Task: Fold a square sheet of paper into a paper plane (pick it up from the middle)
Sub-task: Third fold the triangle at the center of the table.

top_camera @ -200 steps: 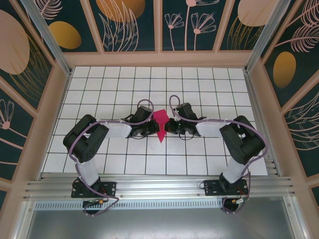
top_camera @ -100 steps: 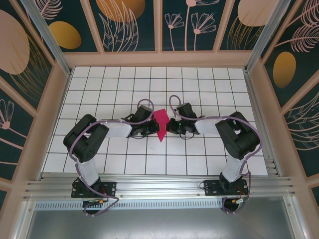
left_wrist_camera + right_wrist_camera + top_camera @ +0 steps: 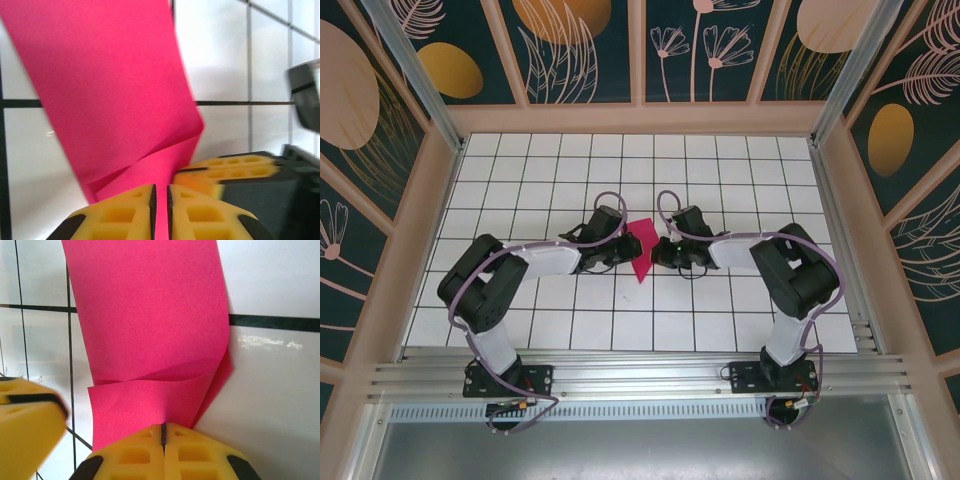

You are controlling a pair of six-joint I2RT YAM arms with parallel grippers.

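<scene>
White grid table (image 3: 520, 170) underneath, left arm (image 3: 555, 260) and right arm (image 3: 745, 248) both reaching in to its middle, and there between them sits the folded pink paper (image 3: 642, 248). Left gripper (image 3: 161, 189) is just above one curled edge, jaws almost together; right gripper (image 3: 163, 427) is clamped tight on the opposite flap.

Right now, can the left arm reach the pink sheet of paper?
Likely yes: the left gripper is at the edge of the sheet of paper, its fingers slightly apart over it, with nothing in the way.
</scene>
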